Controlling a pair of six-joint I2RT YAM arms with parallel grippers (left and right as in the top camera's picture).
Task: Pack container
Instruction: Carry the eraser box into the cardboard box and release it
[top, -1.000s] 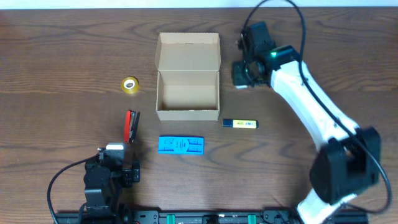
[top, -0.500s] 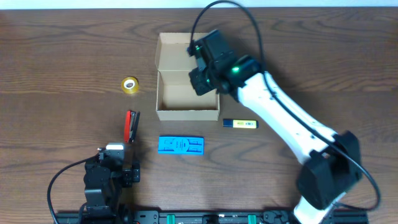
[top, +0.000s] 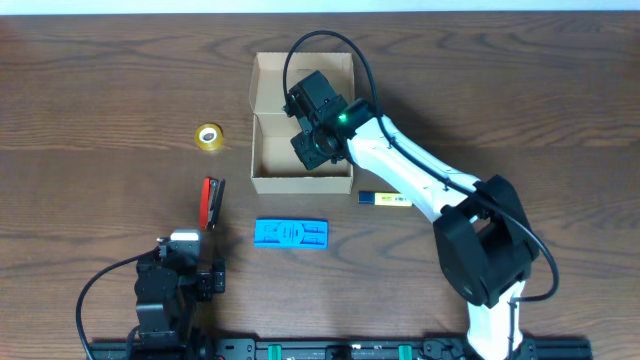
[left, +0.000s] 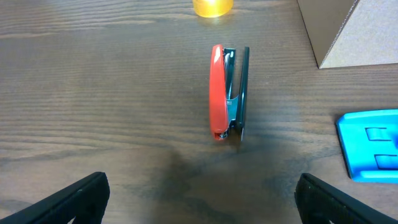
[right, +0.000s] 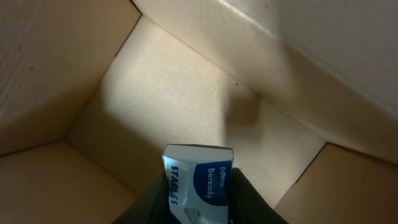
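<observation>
The right arm (top: 400, 172) is stretched out over the container (top: 272, 158), which sits open on the desk (top: 520, 90) with its flap lid laid back on the far side. In the wrist view the right fingers (right: 149, 202) are clamped on a small blue-and-white box of staples (right: 199, 180), hanging just above the bare cardboard floor. It looks like a drop-off in progress: the staples are inside the walls but not yet let go. Nothing else shows on the part of the floor that camera sees, so this looks like an early item going in. Plenty is left outside: the red stapler (top: 212, 202) near the left arm, the yellow tape roll (top: 208, 137) off to the container's left, the flat blue packet (top: 291, 233) in front of it, and a small yellow-and-white stick (top: 386, 198) just beside its front right corner. The left fingers (left: 71, 198) are spread wide apart, empty, low over the desk short of the stapler. The lid awaits closing too.
</observation>
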